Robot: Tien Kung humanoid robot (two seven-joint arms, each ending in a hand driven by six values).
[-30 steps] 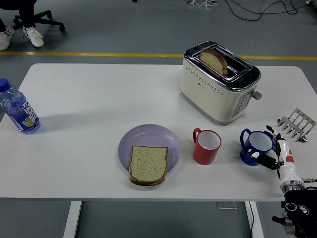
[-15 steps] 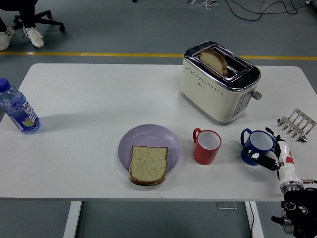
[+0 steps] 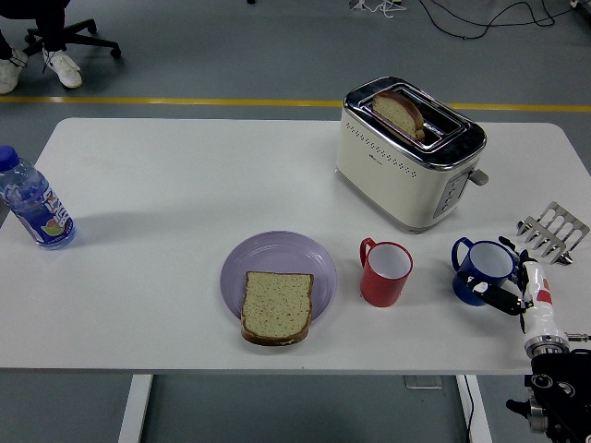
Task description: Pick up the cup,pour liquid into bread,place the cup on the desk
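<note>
- Head view: the right hand [image 3: 517, 288] had its fingers [image 3: 499, 299] wrapped round the blue cup [image 3: 482, 269], low at the table's [image 3: 166, 185] near right corner.
- Left of that hand stood the red cup [image 3: 385, 272]; further left, the bread [image 3: 276, 306] lay on the purple plate [image 3: 277, 256].

The tabletop [image 3: 185, 175] is white. The plate [image 3: 277, 254] is light purple, the bread [image 3: 276, 305] tan with a brown crust. One cup [image 3: 385, 273] is red, another cup [image 3: 484, 269] blue. The toaster [image 3: 409, 152] is cream and silver.
</note>
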